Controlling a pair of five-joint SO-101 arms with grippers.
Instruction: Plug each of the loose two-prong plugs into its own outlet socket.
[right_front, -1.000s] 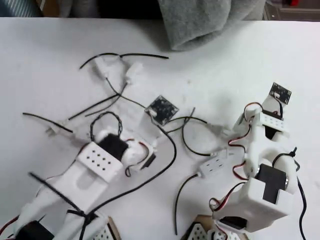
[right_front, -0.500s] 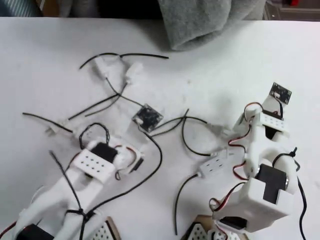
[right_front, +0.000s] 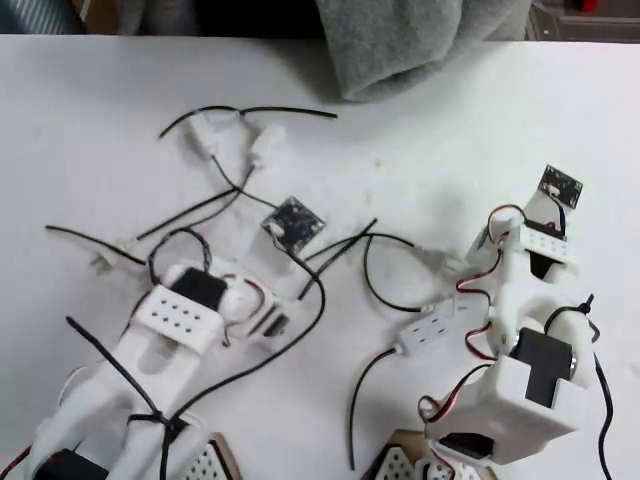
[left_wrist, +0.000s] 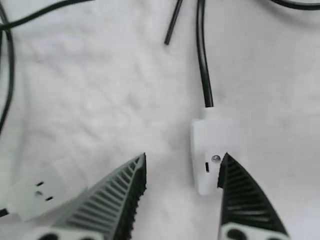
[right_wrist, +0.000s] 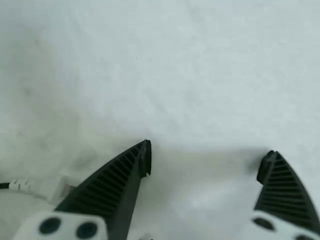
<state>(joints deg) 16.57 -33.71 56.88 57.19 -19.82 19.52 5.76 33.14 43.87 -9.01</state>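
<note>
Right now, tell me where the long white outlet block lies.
In the high view, the long white outlet block lies flat on the table between the two arms, close beside the right arm.

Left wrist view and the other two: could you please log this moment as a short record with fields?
left pincer: open, a white connector on a black cord right beside one finger
right pincer: open, over bare table
outlet strip: lying by the right arm
white plug: loose, far side, beside a second one
grey cloth: at the far edge
</note>
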